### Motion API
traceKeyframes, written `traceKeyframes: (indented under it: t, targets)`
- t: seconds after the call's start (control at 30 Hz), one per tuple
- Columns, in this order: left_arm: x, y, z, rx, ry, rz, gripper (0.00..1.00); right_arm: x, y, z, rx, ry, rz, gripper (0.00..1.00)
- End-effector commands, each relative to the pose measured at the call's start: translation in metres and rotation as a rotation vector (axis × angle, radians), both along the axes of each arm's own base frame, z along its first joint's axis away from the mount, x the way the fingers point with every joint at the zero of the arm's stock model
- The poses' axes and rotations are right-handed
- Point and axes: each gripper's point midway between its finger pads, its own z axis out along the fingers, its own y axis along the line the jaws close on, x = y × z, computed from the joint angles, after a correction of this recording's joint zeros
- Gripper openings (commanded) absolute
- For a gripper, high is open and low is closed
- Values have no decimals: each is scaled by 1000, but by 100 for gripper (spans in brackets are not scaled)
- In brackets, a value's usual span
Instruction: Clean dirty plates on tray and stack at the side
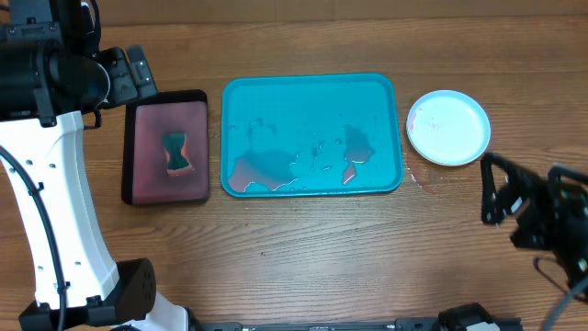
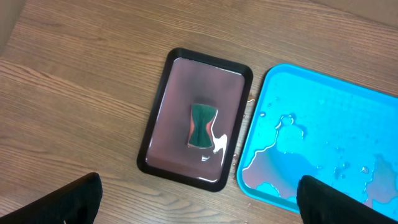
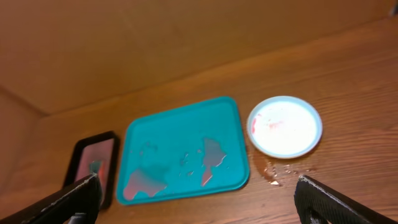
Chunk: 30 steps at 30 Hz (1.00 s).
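The teal tray (image 1: 303,106) lies mid-table with no plates on it, only reddish water puddles. It also shows in the left wrist view (image 2: 329,106) and the right wrist view (image 3: 180,127). A white plate (image 1: 450,127) with a light blue edge lies on the wood right of the tray, with a faint red smear at its left side; it also shows in the right wrist view (image 3: 286,127). I cannot tell if other plates lie under it; no yellow-green plate shows. My left gripper (image 1: 136,74) is open and empty at the far left. My right gripper (image 1: 496,188) is open and empty, near-right of the plate.
A small black-rimmed tray (image 1: 142,179) with a pinkish inside holds a green and orange sponge (image 1: 177,153) left of the teal tray; both show in the left wrist view, tray (image 2: 161,112) and sponge (image 2: 201,124). Water drops (image 1: 423,179) lie on the wood below the plate.
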Motion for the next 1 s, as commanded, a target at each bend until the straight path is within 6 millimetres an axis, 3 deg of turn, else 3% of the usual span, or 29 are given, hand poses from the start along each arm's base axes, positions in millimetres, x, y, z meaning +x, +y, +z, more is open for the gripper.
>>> traceKeyframes:
  t: [0.0,0.1,0.23,0.37,0.53,0.63,0.97]
  targets:
    - [2,-3,-1,-10,-2,6,100,-14,4,-5,8,24,39,100]
    - [2,-3,-1,-10,-2,5,100,-18,-9,-11,-29,43,-16,100]
    - [2,-3,-1,-10,-2,6,100,-7,-17,-2,-45,-26,-73,100]
    - [2,-3,-1,-10,-2,5,100,15,-13,-3,-67,-126,-49,100]
    - [2,-3,-1,-10,-2,5,100,42,-8,-24,-77,-313,-24,100]
    - [2,-3,-1,-10,-2,6,100,52,-5,-43,-54,-422,-14,100]
    - [2,-3,-1,-10,-2,6,100,62,-3,-165,-33,-569,-9,100]
